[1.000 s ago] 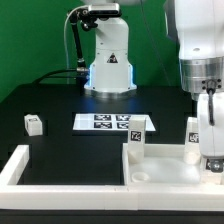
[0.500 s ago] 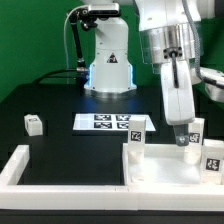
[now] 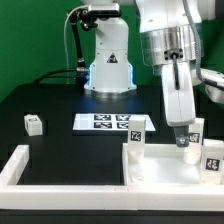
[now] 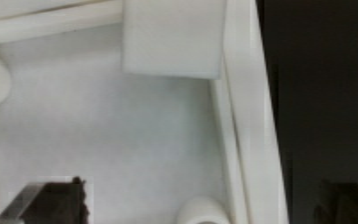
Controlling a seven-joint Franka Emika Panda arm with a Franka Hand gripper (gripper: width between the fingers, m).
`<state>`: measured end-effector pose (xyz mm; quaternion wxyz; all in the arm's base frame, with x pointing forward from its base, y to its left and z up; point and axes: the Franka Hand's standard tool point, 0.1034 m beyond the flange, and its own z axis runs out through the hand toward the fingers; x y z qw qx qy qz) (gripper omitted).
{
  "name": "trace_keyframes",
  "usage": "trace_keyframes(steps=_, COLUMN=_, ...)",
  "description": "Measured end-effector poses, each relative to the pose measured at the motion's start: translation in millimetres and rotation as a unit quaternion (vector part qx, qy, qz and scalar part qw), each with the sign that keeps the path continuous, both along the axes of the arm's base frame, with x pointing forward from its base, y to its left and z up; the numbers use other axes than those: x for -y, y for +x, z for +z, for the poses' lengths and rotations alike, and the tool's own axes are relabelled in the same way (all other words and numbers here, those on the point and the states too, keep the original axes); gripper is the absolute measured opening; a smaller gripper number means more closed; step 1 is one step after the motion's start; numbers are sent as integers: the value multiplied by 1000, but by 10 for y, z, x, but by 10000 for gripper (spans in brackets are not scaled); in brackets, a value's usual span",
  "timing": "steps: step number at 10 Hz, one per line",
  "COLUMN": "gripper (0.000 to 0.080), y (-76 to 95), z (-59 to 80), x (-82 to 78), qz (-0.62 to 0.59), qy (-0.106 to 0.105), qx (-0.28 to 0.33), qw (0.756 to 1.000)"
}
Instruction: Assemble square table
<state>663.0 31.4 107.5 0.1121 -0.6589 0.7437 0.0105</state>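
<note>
The square table's white slab lies at the exterior view's right, inside the white frame. Three tagged white legs stand upright on it: one at the back left corner, one at the back, one at the right edge. Another leg block lies loose on the black table at the left. My gripper hangs open just above the slab, to the left of the back and right legs, holding nothing. In the wrist view the dark fingertips stand wide apart over the slab's raised rim, with a leg ahead of the gripper.
The marker board lies flat in the middle of the table. Long white frame bars border the front and left. The robot's base stands at the back.
The gripper has come off the right-edge leg, which now stands free, and has moved towards the exterior view's left. Over the last half second nothing moved.
</note>
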Motion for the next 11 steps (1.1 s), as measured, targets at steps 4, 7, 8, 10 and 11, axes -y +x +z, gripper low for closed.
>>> trace_keyframes(steps=4, gripper=648, y=-173, z=343, x=579, qz=165, qy=-30, qx=44, qw=985)
trace_keyframes(steps=7, gripper=648, y=-164, z=313, x=548, qz=244, qy=-43, qx=55, qw=967)
trace_keyframes(steps=8, gripper=648, y=-166, z=310, x=549, qz=275, qy=-48, qx=60, qw=958)
trace_keyframes(steps=10, gripper=648, y=-317, z=197, x=819, qz=385, qy=-71, qx=84, qw=916)
trace_keyframes(steps=11, gripper=648, y=-614, z=48, x=1044, qz=427, qy=-71, qx=77, qw=898)
